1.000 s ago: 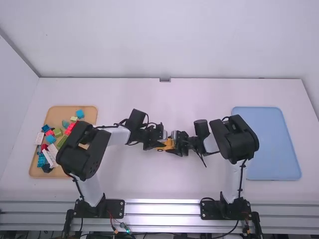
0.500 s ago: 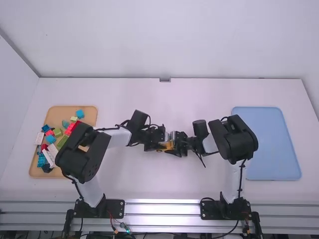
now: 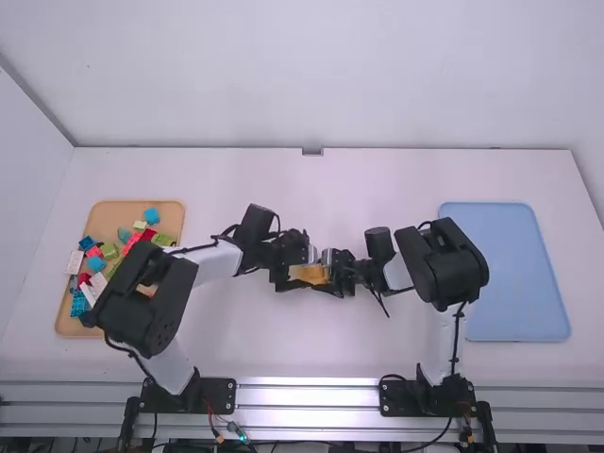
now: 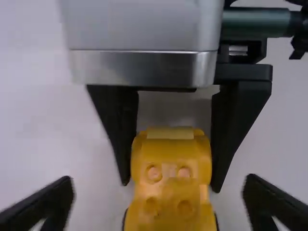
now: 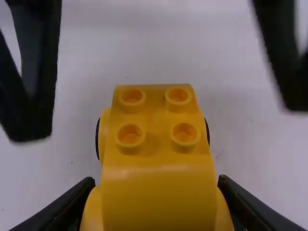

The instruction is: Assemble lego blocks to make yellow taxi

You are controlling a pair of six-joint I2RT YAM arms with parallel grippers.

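On a white table, pale-walled.

white table | left side: rectangular tan tray | right side: rectangular blue tray, well apart

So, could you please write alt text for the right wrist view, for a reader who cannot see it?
A yellow toy car with four round studs is held by the right gripper, one finger pressed to each side. Farther off, the left gripper stands open, its fingers well clear of the car, over a white table.
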